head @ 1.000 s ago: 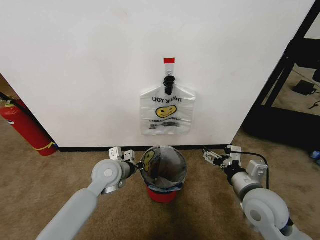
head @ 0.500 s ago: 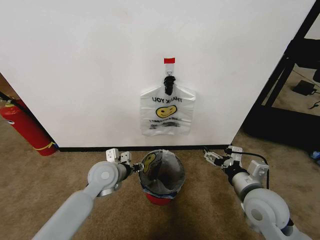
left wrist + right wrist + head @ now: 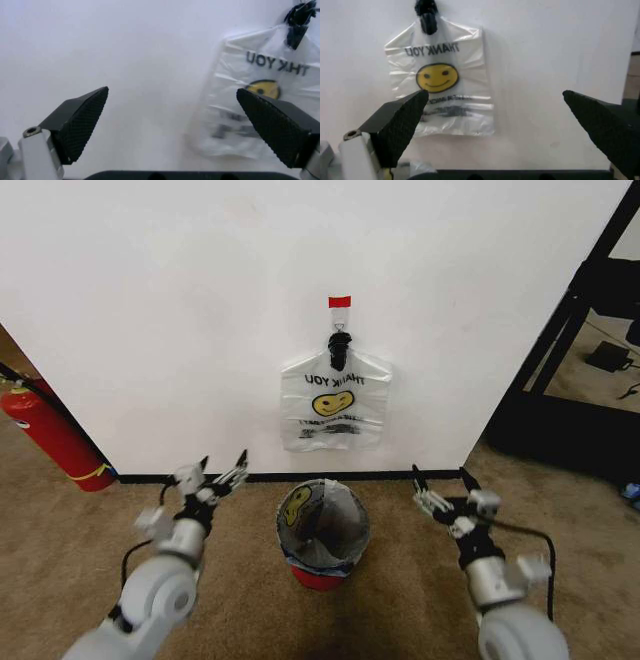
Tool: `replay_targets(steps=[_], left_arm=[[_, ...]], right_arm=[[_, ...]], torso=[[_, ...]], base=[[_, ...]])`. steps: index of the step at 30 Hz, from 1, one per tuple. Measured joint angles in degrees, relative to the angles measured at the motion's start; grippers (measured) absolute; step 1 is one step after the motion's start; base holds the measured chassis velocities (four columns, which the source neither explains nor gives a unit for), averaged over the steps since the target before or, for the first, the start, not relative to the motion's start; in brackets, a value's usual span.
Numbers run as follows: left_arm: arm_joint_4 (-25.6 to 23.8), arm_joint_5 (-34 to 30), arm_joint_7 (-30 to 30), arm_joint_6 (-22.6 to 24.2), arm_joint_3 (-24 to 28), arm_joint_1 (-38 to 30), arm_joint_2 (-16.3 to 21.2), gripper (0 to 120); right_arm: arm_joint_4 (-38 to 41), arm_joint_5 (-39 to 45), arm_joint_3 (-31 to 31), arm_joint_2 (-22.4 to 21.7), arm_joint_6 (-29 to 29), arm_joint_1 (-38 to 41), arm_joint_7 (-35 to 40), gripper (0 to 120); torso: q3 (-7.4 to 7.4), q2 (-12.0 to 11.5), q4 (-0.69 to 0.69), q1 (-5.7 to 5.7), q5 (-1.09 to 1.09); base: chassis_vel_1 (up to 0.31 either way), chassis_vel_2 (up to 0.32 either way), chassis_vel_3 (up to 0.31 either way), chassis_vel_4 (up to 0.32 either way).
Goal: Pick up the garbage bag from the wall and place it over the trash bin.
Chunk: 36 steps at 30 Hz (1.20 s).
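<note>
The garbage bag (image 3: 335,408), translucent white with a yellow smiley and "THANK YOU" print, hangs from a black hook (image 3: 338,346) on the white wall (image 3: 180,310), under a red tape strip (image 3: 339,301). Directly below stands the red trash bin (image 3: 347,542); a similar smiley-printed plastic liner (image 3: 298,503) sits inside it. My left gripper (image 3: 222,462) is open, left of the bin and pointing at the wall. My right gripper (image 3: 440,477) is open on the bin's right. The bag (image 3: 260,108) shows past the left fingers (image 3: 75,123), and the bag (image 3: 442,75) faces my right gripper (image 3: 495,93).
A red fire extinguisher (image 3: 50,435) leans at the wall's far left. A black frame (image 3: 585,310) and dark furniture stand past the wall's right end. A black baseboard (image 3: 150,477) runs along the brown carpet (image 3: 400,600) around the bin.
The left gripper left the bin's rim and moved left and up. Both grippers now point at the wall, fingers spread. The bin and the hanging bag stayed put.
</note>
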Motion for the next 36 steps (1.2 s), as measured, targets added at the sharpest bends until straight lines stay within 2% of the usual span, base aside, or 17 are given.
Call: replay_targets(steps=[1, 2, 5, 7, 9, 15, 21, 30, 36], left_arm=[[0.1, 2.0, 0.5, -2.1, -1.2, 1.7, -0.5, 100], [0.1, 2.0, 0.5, -2.1, -1.2, 1.7, -0.5, 100], [-1.1, 7.0, 0.6, -5.9, -5.1, 7.5, -3.3, 100], [-2.6, 8.4, 0.3, -6.9, -6.6, 10.2, -5.1, 100], [-4.2, 9.9, -0.1, -7.4, -7.2, 12.8, -7.2, 100], [-5.2, 13.8, -0.3, -9.7, -7.6, 16.7, -10.1, 100], [-4.9, 15.1, -0.7, -10.8, -5.8, 17.3, -10.1, 100], [-2.0, 16.9, -1.4, -12.8, -2.3, 14.9, -7.7, 100], [-1.9, 16.9, -1.4, -12.8, -2.0, 14.7, -7.5, 100]], right_arm=[[-0.2, -1.0, 0.1, 1.2, 1.6, -0.7, -0.3, 100], [-0.2, -1.0, 0.1, 1.2, 1.6, -0.7, -0.3, 100], [-0.3, -4.1, 0.4, 3.0, 4.3, -1.7, -0.4, 100], [-0.2, -5.7, 0.5, 3.6, 5.4, -2.2, -0.4, 100], [0.2, -6.4, 0.6, 3.8, 6.0, -2.5, -0.3, 100], [1.9, -6.4, 1.0, 3.0, 6.0, -2.6, -0.3, 100], [2.1, -6.4, 2.5, 4.1, 5.8, -2.0, 0.4, 100], [1.3, -8.0, 3.8, 7.2, 5.4, -2.0, 2.1, 100], [1.4, -8.4, 4.0, 7.8, 5.3, -2.1, 2.3, 100]], torso=[[0.00, 0.0, 0.00, 0.00, -0.01], [0.00, 0.0, 0.00, 0.00, -0.01], [0.00, 0.0, 0.04, 0.00, -0.01], [0.00, 0.0, 0.06, 0.00, 0.01], [0.00, 0.0, 0.02, 0.00, 0.00], [0.01, 0.0, 0.04, 0.00, 0.01], [0.01, 0.0, 0.02, 0.00, 0.01], [0.01, 0.0, 0.01, 0.01, 0.00], [0.01, 0.0, 0.02, 0.01, 0.01]], base=[[0.000, 0.000, 0.000, 0.000], [0.000, 0.000, 0.000, 0.000], [0.000, 0.000, 0.000, 0.000], [0.000, 0.000, 0.000, 0.000], [0.000, 0.000, 0.000, 0.000], [0.000, 0.000, 0.000, 0.000], [0.000, 0.000, 0.000, 0.000], [0.000, 0.000, 0.000, 0.000], [0.000, 0.000, 0.000, 0.000]])
